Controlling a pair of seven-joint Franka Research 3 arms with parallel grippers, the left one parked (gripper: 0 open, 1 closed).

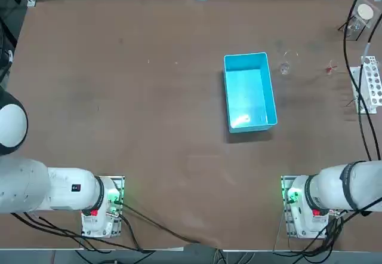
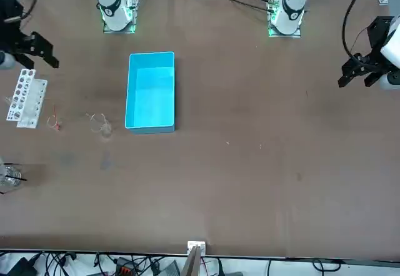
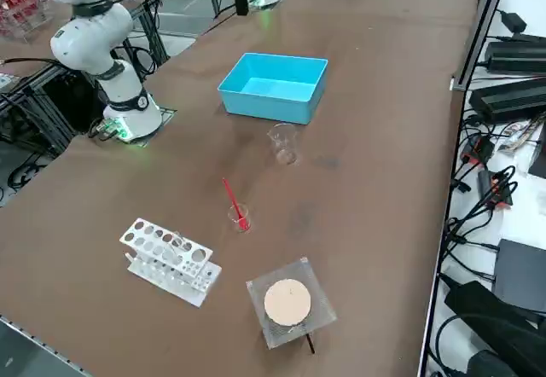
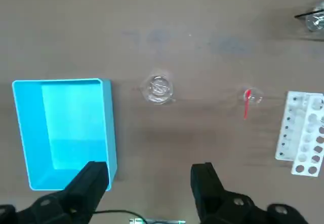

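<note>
Seeing the right gripper [image 4: 149,169] hovering high over the robot's right end of the table [image 1: 119,97], fingers [image 4: 91,178] spread wide apart and gripping nothing. Looks like a pre-reach stage, best guess, with nothing touched yet. Spotting a clear glass beaker [image 4: 158,88] standing upright roughly in line with the gap between the fingers, just beside the blue bin [image 4: 109,127] but not touching it. Can't make out anything inside the bin. Further off toward the robot's right: a tiny vial [image 4: 251,97] with a red stick leaning out, then a white tube rack [image 4: 302,140], both well apart from the beaker. Guessing at the next move for that beaker: drop a long way straight down, centre over the rim first, keep the fingers wide enough to straddle the glass. Worth going gentle on the close too, being thin clear stuff and easy to tip or shove into the bin wall.
</note>
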